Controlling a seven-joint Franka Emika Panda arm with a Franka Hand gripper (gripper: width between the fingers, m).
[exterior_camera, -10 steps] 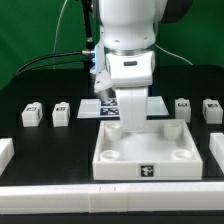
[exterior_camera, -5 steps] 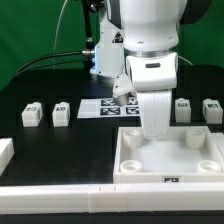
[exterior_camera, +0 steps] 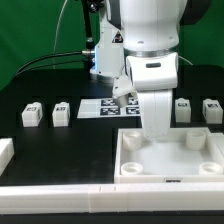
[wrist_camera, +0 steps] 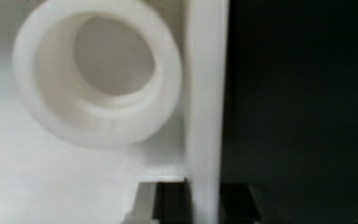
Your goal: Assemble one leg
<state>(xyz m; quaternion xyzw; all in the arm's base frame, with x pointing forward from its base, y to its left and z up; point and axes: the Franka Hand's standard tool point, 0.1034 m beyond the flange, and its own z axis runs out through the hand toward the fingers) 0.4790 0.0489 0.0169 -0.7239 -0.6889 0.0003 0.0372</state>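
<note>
Here every leg (exterior_camera: 62, 112) lies on its side with tag facing up.

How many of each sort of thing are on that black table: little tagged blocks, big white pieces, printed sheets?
small white blocks: 4
large white panel: 1
marker board, the flat printed sheet: 1
Total: 6

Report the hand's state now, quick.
Hand: closed on the panel; its wall runs between the fingers in the wrist view.
</note>
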